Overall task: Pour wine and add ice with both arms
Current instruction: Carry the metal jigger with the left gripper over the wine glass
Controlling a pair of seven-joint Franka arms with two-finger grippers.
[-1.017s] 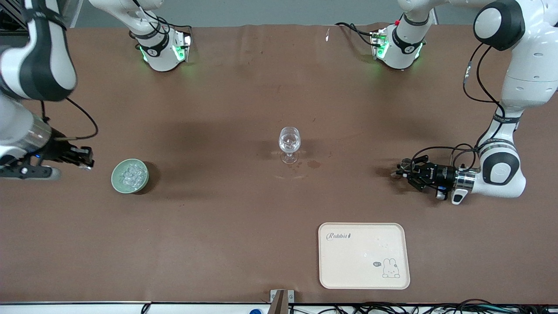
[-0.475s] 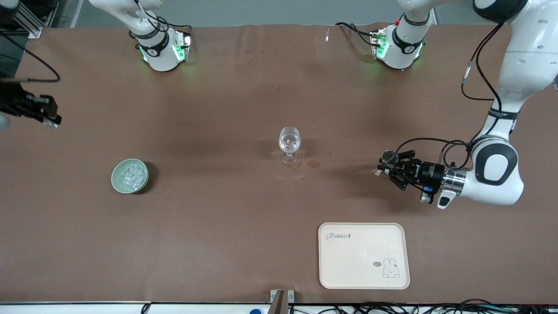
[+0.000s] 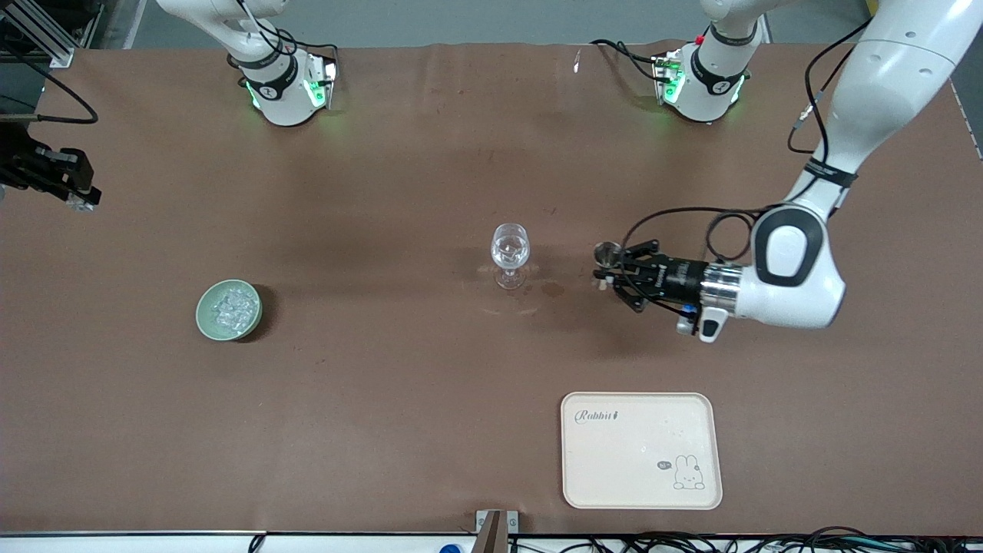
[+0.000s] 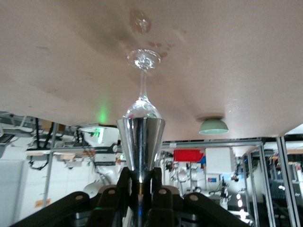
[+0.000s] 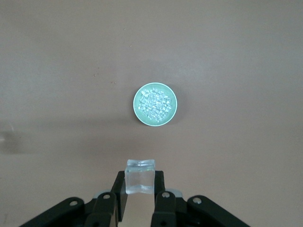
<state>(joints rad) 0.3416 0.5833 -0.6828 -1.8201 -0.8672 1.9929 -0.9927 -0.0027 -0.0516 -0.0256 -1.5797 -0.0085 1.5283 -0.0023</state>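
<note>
My left gripper [image 3: 608, 270] is shut on the waist of the silvery jigger [image 3: 607, 251] and holds it above the table, beside the clear stemmed wine glass [image 3: 510, 250], a short gap apart. In the left wrist view the jigger [image 4: 140, 139] stands between the fingers [image 4: 124, 182], with the glass [image 4: 142, 101] just ahead. My right gripper [image 3: 77, 196] hangs over the right arm's end of the table, shut on one clear ice cube [image 5: 140, 176]. The pale green bowl [image 3: 204, 316] holds a heap of ice [image 3: 230, 307]. No wine is visible.
A cream tray [image 3: 641, 449] with a rabbit print lies nearer the front camera than the left gripper. Small wet stains [image 3: 551, 289] mark the brown cloth beside the glass's foot. The bowl also shows in the right wrist view [image 5: 136, 105].
My left gripper has carried the jigger from the left arm's end of the table to beside the wine glass. My right gripper has risen away from the bowl to the table's end.
</note>
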